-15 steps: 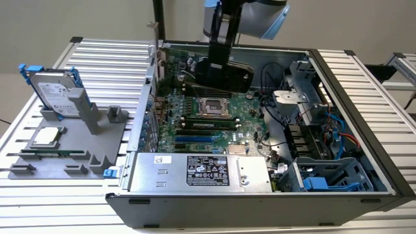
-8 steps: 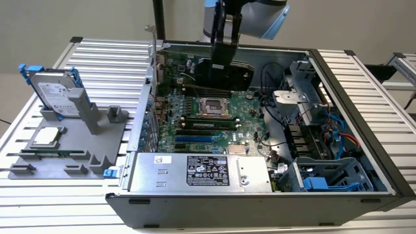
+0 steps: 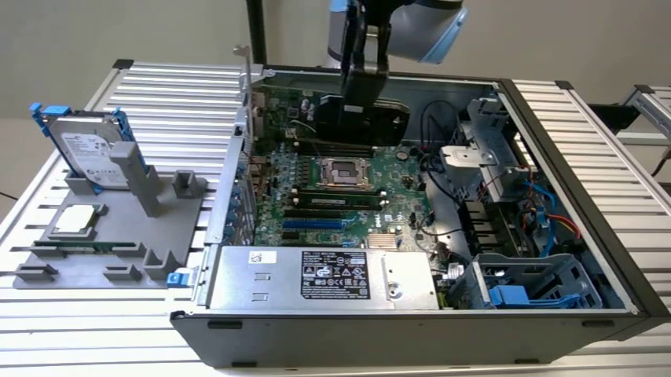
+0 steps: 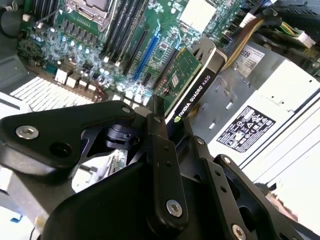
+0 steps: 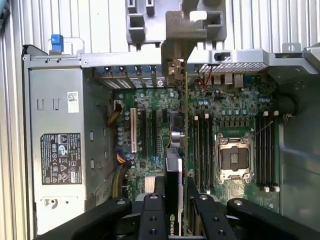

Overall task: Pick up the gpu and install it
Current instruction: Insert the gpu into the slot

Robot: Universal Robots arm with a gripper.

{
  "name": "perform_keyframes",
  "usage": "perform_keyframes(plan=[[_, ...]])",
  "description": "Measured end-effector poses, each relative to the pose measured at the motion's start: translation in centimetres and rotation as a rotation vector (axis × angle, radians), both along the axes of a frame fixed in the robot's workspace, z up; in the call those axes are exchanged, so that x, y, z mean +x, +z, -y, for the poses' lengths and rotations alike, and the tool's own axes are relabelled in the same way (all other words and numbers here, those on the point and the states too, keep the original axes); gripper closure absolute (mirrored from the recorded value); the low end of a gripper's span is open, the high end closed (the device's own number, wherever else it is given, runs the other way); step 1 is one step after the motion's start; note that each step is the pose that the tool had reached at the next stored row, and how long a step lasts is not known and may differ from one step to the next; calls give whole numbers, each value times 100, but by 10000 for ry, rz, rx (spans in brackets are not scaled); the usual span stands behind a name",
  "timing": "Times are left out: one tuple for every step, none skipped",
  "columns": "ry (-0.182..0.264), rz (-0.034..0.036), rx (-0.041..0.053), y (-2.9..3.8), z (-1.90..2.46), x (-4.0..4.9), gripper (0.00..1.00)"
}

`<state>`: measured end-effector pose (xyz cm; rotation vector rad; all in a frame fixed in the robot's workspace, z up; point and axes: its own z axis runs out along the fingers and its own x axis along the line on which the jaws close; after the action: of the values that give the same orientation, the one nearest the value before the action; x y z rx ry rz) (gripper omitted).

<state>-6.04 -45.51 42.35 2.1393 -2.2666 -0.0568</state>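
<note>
Gpu [image 4: 192,82] clamped edge-on between the black fingers [image 4: 159,150] of the gripper [image 5: 175,200], closed tight on the card's upper edge, green board face and black shroud both showing in the second wrist view. Held over the open computer case [image 3: 587,157], above the motherboard [image 3: 346,196]; in the first wrist view, thin green edge [image 5: 185,125] running across the expansion slots [image 5: 150,132] toward the case's rear wall, silver bracket [image 5: 176,67] at the far end near the rear slot openings. The lower edge touches no slot yet; still well above the board.

In the exterior view, arm [image 3: 362,55] coming down at 12 o'clock of the case, the held card dark and partly hidden behind the gripper. Empty processor socket [image 3: 344,173] near the case's centre, memory slots beside it. Power supply [image 3: 314,279] at 6 o'clock, blue drive cage [image 3: 524,290] at 5 o'clock.

Outside the case, at 9 o'clock, grey fixture [image 3: 115,236] on the ribbed table [image 3: 168,86], carrying an upright hard drive [image 3: 89,149] with blue rails and a small square processor chip [image 3: 75,221] lying flat.
</note>
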Motion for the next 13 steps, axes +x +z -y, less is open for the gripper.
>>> perform_keyframes(plan=[[1, 50, -2, -10, 0, 0, 100], [1, 107, -3, -21, 0, 0, 100], [1, 158, -6, -29, 0, 0, 100], [1, 212, -6, -39, -1, 0, 100], [0, 258, -6, -47, -2, 0, 100], [-5, 299, -5, -56, -4, 0, 100], [-19, 332, -6, -64, -5, 0, 100], [-44, 356, -7, -73, -7, 0, 100], [-98, 368, -7, -86, -10, 0, 100], [-173, 374, -7, -99, -12, 1, 100], [-285, 376, -10, -109, -12, 1, 100], [-404, 378, -13, -119, -12, 1, 100], [-557, 378, -17, -129, -12, 0, 100]])
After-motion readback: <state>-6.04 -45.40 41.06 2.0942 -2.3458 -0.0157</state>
